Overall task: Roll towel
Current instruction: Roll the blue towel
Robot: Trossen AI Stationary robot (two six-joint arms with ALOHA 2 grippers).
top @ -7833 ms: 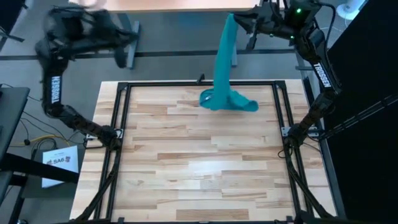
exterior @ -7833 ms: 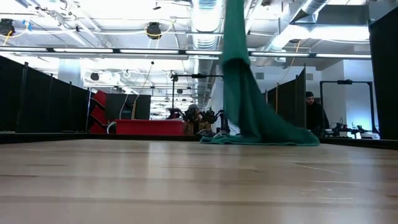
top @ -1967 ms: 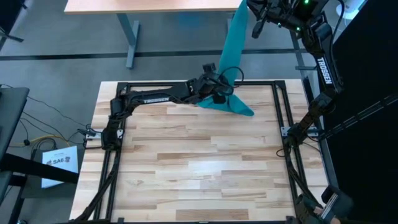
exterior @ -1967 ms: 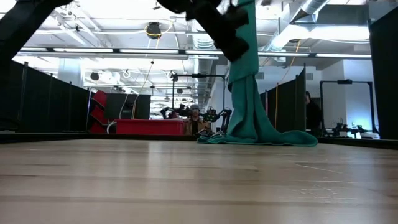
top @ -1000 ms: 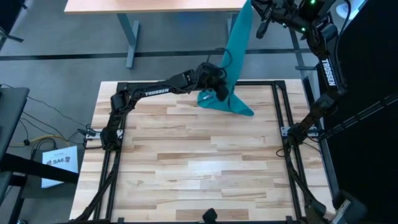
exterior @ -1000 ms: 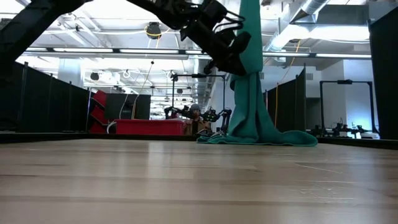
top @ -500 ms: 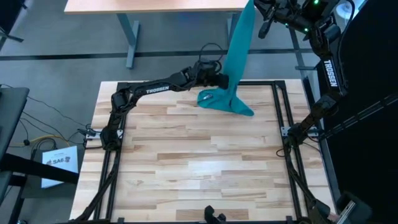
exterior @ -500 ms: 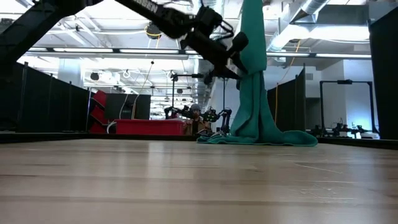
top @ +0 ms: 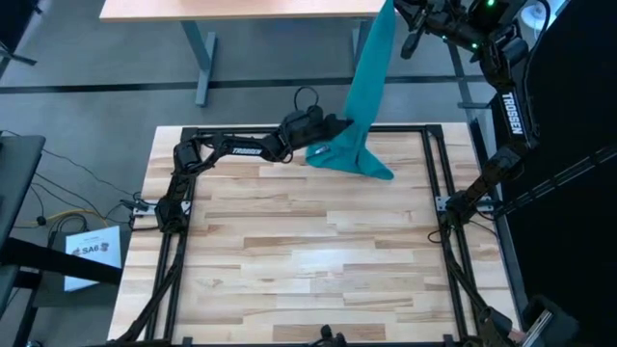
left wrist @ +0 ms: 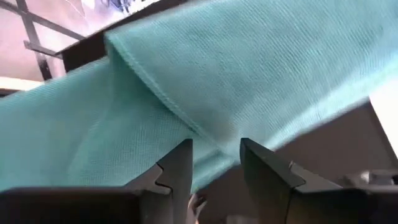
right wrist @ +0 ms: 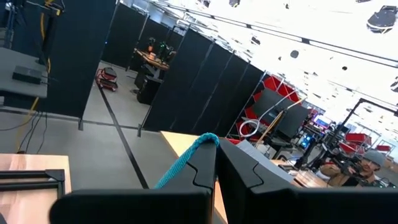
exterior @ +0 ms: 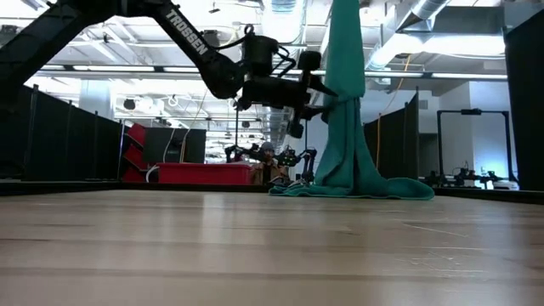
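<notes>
- Left gripper [top: 339,126]: reaches in from the left and stands just beside the hanging towel [top: 367,72], level with its lower part and above the table [top: 289,251]. Seen from table height, its tip [exterior: 316,85] meets the left edge of the cloth [exterior: 344,102].
- Left gripper state: the fingers [left wrist: 177,168] stand apart with a clear gap. A hemmed fold of the towel [left wrist: 205,87] lies directly ahead of that gap, and one edge dips between the fingertips. The fingers are not pressed onto the cloth, so nothing is clamped.
- Towel position: it hangs as one long strip. The long axis runs near upright, from the top end at the right gripper [top: 395,10] down to the far edge of the table. The lower end lies bunched and spread on the wood [top: 349,157], to the right of the left gripper.
- Right gripper state: closed on the top corner of the towel, well above and beyond the far table edge; the corner [right wrist: 186,158] shows pinched at the fingertips.
- Governing relation: the cloth lies straight ahead of the left gripper, which is the arm nearer the free lower part. The next move likely requires closing on the edge that already sits in the gap.
</notes>
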